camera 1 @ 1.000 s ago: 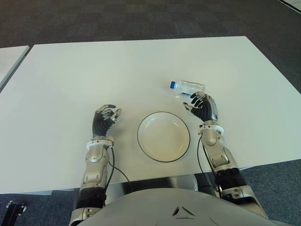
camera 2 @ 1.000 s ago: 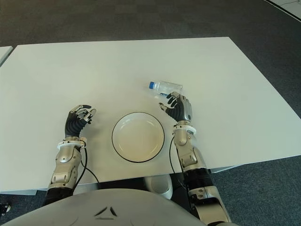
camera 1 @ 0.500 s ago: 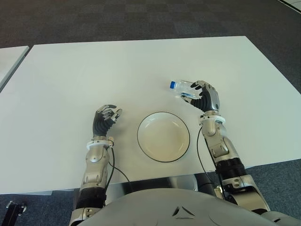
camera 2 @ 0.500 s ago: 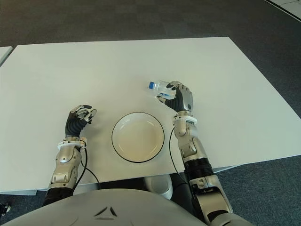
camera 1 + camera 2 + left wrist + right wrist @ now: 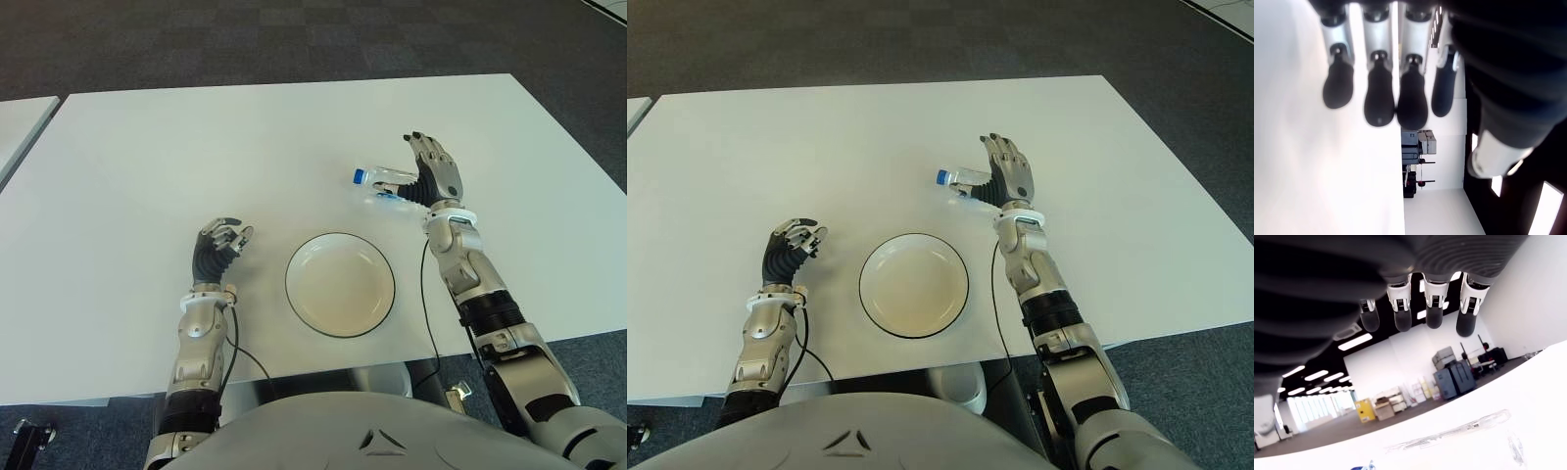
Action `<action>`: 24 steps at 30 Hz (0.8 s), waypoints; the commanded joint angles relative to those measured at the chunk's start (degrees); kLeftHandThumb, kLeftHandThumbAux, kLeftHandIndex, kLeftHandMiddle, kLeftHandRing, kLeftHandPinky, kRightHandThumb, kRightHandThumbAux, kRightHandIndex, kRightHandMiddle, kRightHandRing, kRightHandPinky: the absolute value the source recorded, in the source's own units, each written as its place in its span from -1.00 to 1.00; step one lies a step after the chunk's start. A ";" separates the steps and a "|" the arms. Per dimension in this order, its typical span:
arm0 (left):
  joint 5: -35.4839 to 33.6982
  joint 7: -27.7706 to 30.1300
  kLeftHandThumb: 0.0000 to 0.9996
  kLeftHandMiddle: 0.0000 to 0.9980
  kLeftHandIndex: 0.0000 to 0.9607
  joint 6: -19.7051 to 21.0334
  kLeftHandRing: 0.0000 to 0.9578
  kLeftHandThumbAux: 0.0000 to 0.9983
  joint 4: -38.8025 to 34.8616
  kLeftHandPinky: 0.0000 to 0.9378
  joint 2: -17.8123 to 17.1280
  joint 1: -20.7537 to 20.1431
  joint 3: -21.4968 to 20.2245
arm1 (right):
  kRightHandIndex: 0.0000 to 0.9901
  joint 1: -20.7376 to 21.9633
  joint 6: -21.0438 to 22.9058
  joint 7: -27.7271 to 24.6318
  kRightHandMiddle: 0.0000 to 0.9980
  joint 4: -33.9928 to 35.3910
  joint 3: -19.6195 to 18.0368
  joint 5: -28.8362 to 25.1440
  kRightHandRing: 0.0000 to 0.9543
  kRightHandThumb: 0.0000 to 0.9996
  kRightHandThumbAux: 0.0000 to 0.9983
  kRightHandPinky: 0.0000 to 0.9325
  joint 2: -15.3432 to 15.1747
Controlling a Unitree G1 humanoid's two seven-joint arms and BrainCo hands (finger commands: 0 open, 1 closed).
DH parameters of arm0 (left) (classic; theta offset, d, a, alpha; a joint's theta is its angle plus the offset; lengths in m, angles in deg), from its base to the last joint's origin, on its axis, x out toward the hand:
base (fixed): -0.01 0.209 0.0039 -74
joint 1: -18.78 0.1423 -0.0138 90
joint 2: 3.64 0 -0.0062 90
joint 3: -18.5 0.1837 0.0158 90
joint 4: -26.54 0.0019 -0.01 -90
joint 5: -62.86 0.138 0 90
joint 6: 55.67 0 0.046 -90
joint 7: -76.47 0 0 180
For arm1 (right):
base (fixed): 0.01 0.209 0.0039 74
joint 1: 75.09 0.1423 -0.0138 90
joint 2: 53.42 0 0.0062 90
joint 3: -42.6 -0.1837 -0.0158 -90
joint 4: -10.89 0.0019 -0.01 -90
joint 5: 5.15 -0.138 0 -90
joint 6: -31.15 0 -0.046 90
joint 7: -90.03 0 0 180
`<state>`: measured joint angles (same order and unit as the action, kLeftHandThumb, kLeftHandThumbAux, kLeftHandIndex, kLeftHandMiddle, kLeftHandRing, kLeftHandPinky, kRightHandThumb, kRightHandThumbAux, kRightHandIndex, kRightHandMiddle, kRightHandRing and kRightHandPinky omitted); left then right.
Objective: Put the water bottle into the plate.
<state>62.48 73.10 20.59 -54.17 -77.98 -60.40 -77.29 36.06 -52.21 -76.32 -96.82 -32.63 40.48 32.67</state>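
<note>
Nothing done yet: my right hand hovers over the bottle, fingers spread and empty, plate bare, left hand curled idle.

Even overhead light is flooding the white table; shadows are lying faint. Wrist views are showing blurred, dark fingers close up.

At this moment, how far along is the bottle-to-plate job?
Nothing looks done yet: the water bottle lies on its side on the white table, beyond and to the right of the empty plate. In hand: the right hand is over the bottle's end away from the cap, fingers extended, not gripping. The left hand shows left of the plate. Left to do: grasp, carry, set it in the plate.
</note>
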 commanded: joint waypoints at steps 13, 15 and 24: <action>-0.10 -0.63 0.42 0.44 -0.09 0.98 0.46 0.43 -0.21 0.46 0.60 1.05 -0.06 | -1.00 15.85 2.40 2.15 -1.00 -29.61 7.61 1.59 -1.00 0.37 -0.54 -1.00 4.04; -0.10 -0.61 0.42 0.44 -0.09 0.67 0.46 0.43 -0.13 0.46 0.60 1.08 -0.06 | -1.00 17.72 1.42 2.64 -1.00 -34.14 8.66 1.62 -1.00 0.38 -0.56 -1.00 4.29; 0.23 -0.86 0.42 0.44 -0.09 -0.24 0.47 0.43 0.06 0.47 0.53 1.37 -0.14 | -1.00 22.46 -2.79 3.21 -1.00 -47.86 12.24 0.81 -1.00 0.34 -0.62 -1.00 5.17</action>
<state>62.41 72.81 20.57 -54.33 -77.72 -59.51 -77.36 57.33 -53.50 -73.06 -140.68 -21.47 41.60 37.08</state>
